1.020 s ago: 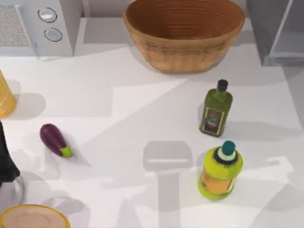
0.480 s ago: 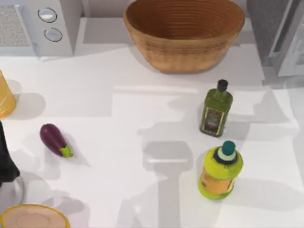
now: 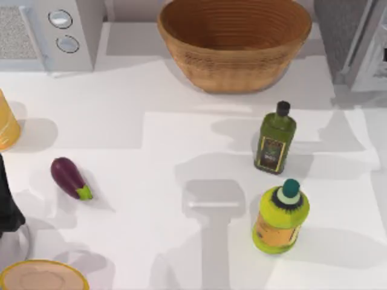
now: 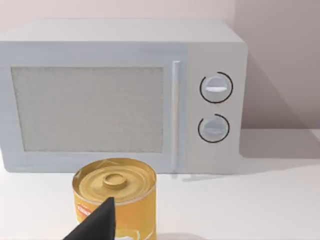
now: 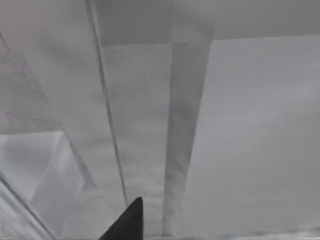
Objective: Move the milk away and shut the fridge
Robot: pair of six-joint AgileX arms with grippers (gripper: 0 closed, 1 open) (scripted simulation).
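sitting at far left edge of table, dark left arm, parked; its wrist view faces light-grey microwave with yellow can in front; left gripper state cannot tell. purple eggplant left of centre. wicker basket at back. dark green oil bottle, yellow-green bottle nearer front. fridge at back right corner: grey metallic, door panel ajar. right gripper state cannot tell; its wrist view faces grey fridge panels.

bright, even light on the smooth white table. overlapping soft grey shadows cross its middle. dark green glass bottle and purple eggplant cast faint shadows rightward. no glare. grey metallic fridge looks dim and flat.
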